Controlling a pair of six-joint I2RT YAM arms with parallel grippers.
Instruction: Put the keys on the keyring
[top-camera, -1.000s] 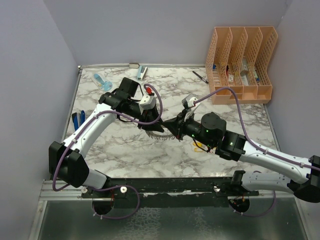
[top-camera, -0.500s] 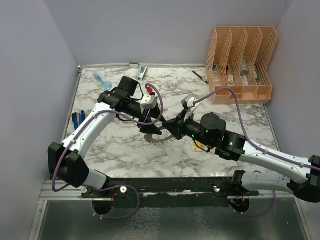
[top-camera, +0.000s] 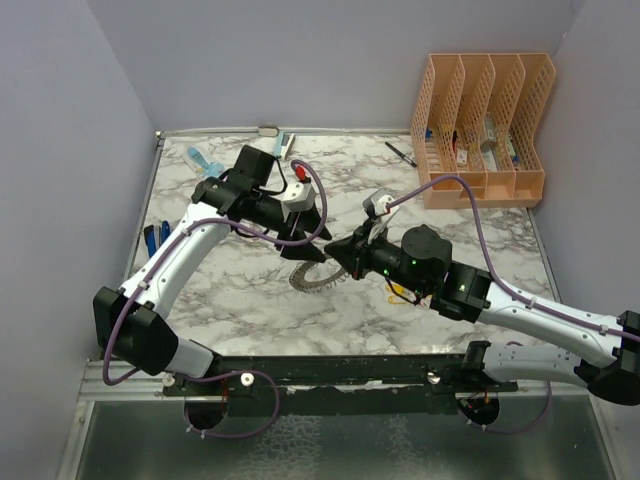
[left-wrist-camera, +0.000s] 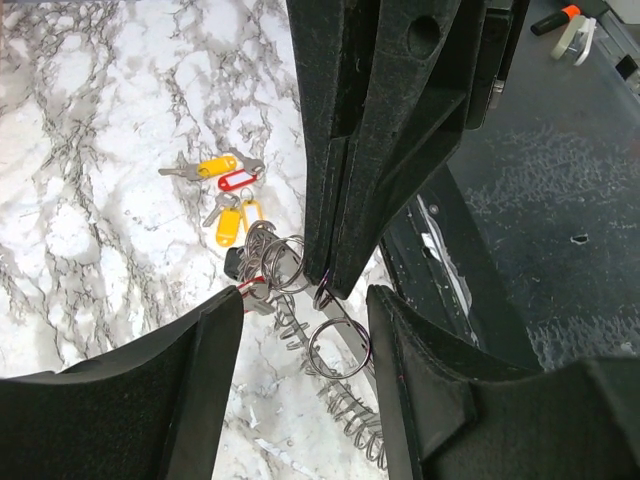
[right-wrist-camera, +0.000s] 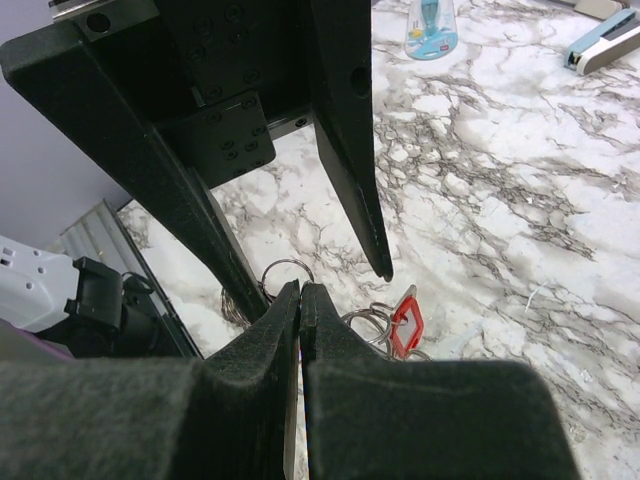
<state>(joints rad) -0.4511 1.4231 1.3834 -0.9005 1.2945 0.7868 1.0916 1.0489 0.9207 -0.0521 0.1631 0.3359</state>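
Note:
The keyring (top-camera: 312, 279), a grey coiled ring, is held high over mid-table; its coil also shows in the left wrist view (left-wrist-camera: 345, 405). My right gripper (top-camera: 334, 257) is shut, pinching thin metal at the keyring's rim; its tips (right-wrist-camera: 300, 288) are pressed together. My left gripper (top-camera: 305, 243) is open and holds nothing; its fingers (left-wrist-camera: 215, 340) straddle the right gripper's tips just above the keyring. The keys (left-wrist-camera: 228, 196), with yellow and red tags, lie on the marble behind, joined by small split rings (left-wrist-camera: 338, 348). A red tag (right-wrist-camera: 403, 320) shows beside my right fingers.
An orange file organiser (top-camera: 482, 130) stands at the back right, a black pen (top-camera: 400, 153) beside it. A blue stapler (top-camera: 284, 146) and a blue bottle (top-camera: 205, 162) lie at the back left, blue handles (top-camera: 155, 240) at the left edge.
My left gripper has opened wider, almost in place. The right gripper has barely moved.

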